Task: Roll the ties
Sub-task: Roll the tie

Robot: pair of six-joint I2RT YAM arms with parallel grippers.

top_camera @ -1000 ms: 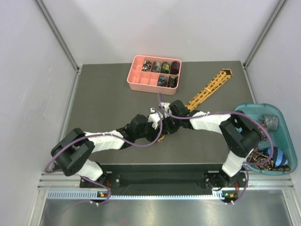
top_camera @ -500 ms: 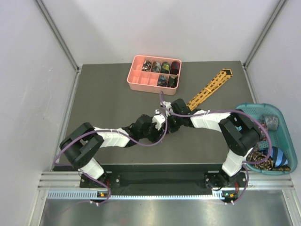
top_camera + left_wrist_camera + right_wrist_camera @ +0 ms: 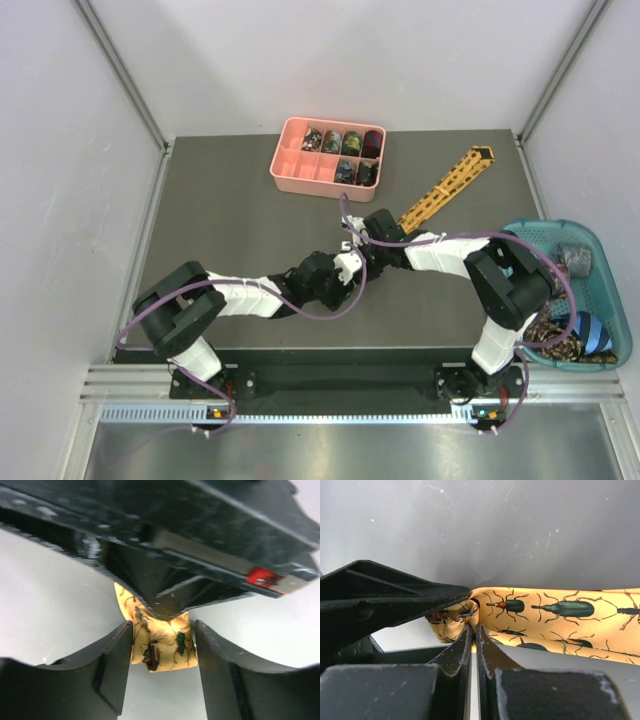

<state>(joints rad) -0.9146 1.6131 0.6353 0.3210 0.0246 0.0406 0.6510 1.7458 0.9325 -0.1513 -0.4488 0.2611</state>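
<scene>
The yellow tie [image 3: 445,188] lay mid-bench, its long axis running from the far right toward the centre, where its folded near end [image 3: 451,621] sat. The right gripper [image 3: 473,630] was pinched closed on that fold; the left gripper [image 3: 162,652] straddled it, jaws apart. Bare bench [image 3: 230,210] lay leftward.

Smooth printed cloth tie [image 3: 555,617] — matt scuffed grey table [image 3: 520,530], glossy pink plastic tray [image 3: 290,172].

Dark table [image 3: 230,230]: pink tray [image 3: 300,175], yellow tie [image 3: 447,185].
</scene>
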